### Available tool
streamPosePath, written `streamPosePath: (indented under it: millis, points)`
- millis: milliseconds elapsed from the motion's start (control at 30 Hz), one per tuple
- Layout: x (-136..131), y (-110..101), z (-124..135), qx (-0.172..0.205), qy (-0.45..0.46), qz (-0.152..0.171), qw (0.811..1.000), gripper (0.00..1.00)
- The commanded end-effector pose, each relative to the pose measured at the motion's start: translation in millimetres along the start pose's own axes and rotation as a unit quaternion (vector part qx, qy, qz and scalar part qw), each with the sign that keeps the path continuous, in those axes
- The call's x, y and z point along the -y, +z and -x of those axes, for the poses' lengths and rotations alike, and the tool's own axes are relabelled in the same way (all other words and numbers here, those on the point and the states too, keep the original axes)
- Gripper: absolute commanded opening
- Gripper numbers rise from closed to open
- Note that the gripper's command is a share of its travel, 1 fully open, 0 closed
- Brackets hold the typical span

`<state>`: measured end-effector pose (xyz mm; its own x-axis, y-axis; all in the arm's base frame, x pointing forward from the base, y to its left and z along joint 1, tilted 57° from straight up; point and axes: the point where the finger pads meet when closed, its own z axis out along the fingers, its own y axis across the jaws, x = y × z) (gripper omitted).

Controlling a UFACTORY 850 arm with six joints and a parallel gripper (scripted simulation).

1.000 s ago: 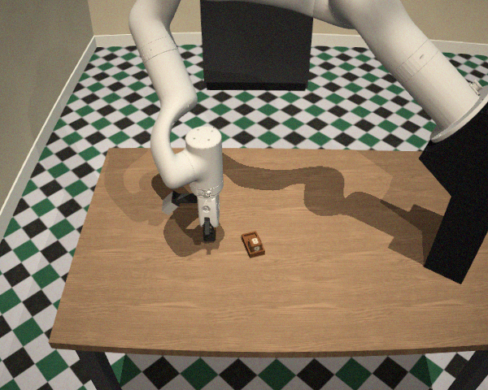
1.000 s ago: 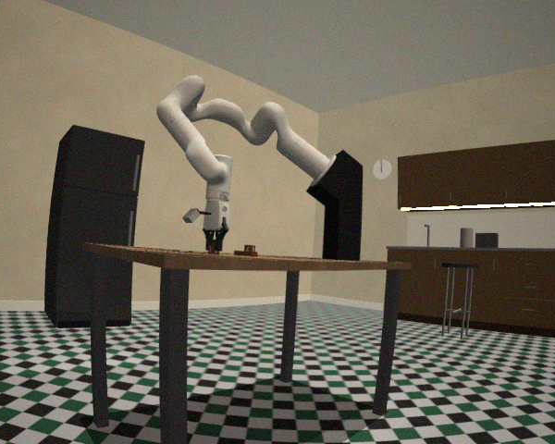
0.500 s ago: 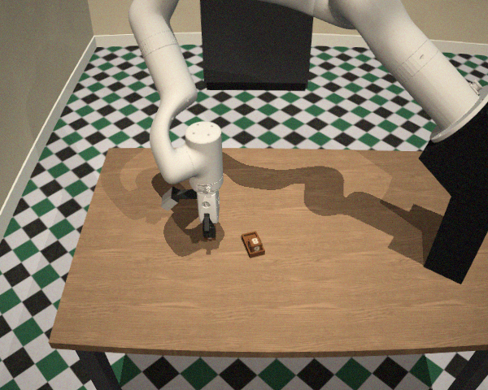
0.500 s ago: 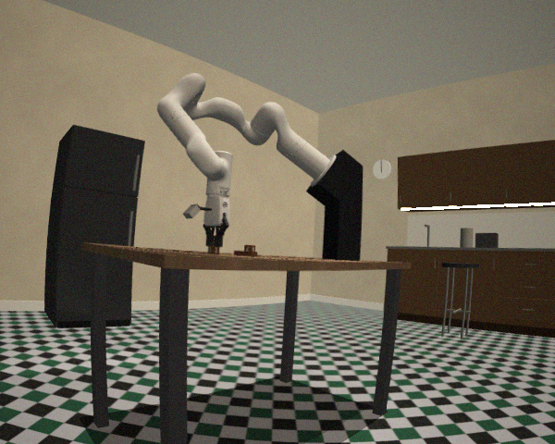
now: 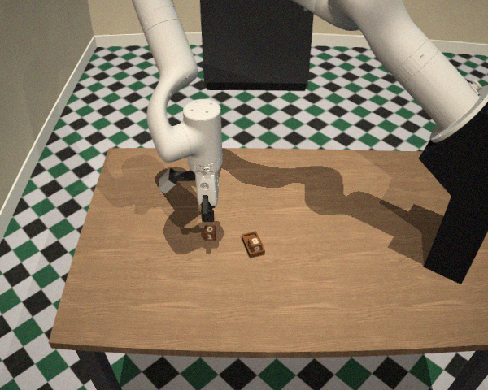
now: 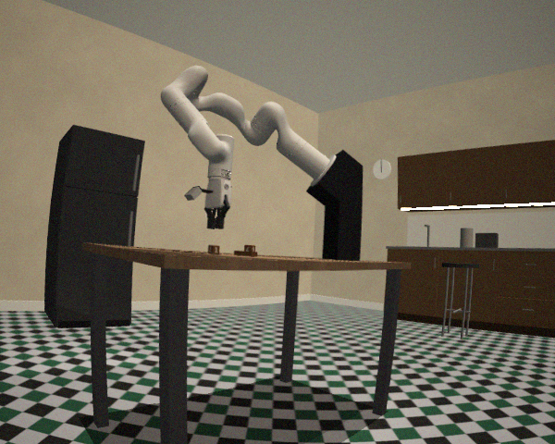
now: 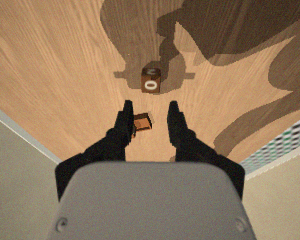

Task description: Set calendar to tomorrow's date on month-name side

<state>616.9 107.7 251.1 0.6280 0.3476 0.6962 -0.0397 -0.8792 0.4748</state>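
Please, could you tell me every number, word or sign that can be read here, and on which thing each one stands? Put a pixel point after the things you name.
"0": top of the loose cube [image 5: 209, 232] [image 6: 214, 249] [image 7: 151, 81].
"1": its side, top view.
"2": another side, wrist view, dim and upside down.
"8": top of the cube in the tray [image 5: 248, 252] [image 6: 240, 252] [image 7: 135, 115].
"9" or "6": its side, too blurred.
No words are readable.

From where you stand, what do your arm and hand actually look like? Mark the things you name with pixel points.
The arm is smooth, glossy white with rounded, curving joints and thin seam lines. It ends in a white gripper body with slim black fingers [image 5: 207, 214] [image 6: 215, 224]. A black bracket on one side carries a small grey box.
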Motion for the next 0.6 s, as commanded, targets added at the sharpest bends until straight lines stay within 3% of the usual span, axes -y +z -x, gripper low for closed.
streamPosePath:
  millis: [0,133,167,567]
  points:
    - [0.0,-12.1,-0.5,0.0,0.0,0.0,1.0,0.47]
    - [0.0,-13.8,-0.5,0.0,0.0,0.0,1.0,0.47]
    - [0.0,-13.8,-0.5,0.0,0.0,0.0,1.0,1.0]
    - [0.0,-13.8,-0.5,0.0,0.0,0.0,1.0,1.0]
